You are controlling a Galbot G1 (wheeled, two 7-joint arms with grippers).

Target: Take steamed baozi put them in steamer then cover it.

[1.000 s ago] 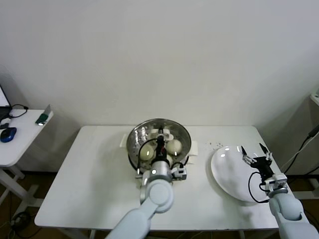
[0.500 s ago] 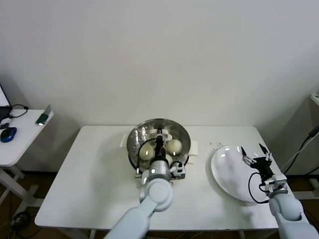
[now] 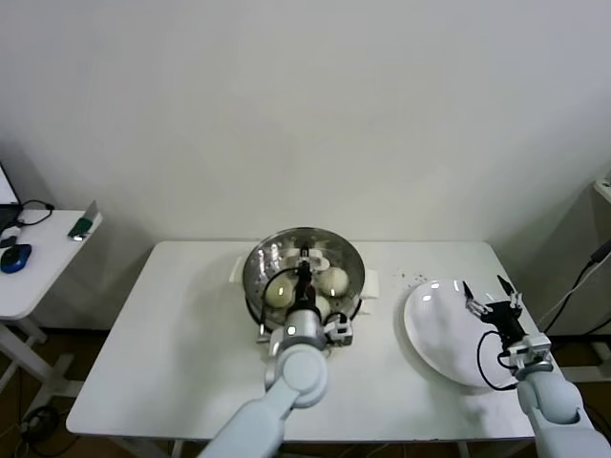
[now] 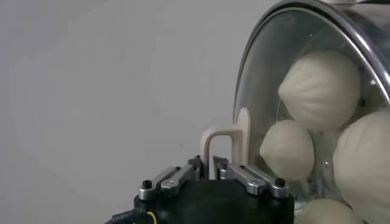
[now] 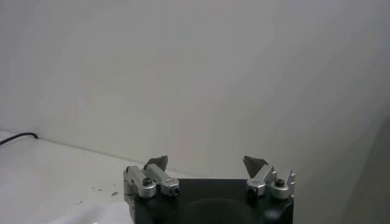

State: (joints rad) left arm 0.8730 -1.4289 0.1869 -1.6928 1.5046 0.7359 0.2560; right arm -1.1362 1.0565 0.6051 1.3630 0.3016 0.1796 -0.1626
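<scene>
The steamer [image 3: 305, 234] is a shiny steel basket on a cream-white pot base at the table's middle back. Three steamed baozi show in it in the head view, one [image 3: 279, 292] on the left and one [image 3: 334, 280] on the right. My left gripper [image 3: 304, 277] is over the basket, shut on the white arched handle [image 4: 226, 146] of the clear glass lid [image 4: 292, 73]. Baozi [image 4: 320, 88] show through the glass. I cannot tell whether the lid rests on the rim. My right gripper [image 3: 489, 289] is open and empty above the bare white plate [image 3: 434, 334].
The white table [image 3: 172, 353] holds the steamer and the plate. Dark crumbs [image 3: 412, 278] lie between them. A small side table [image 3: 38, 262] with a mouse and cables stands at the far left. The wall is close behind.
My left arm has shifted very slightly to the left with the lid in its grip. The right arm has not moved.
</scene>
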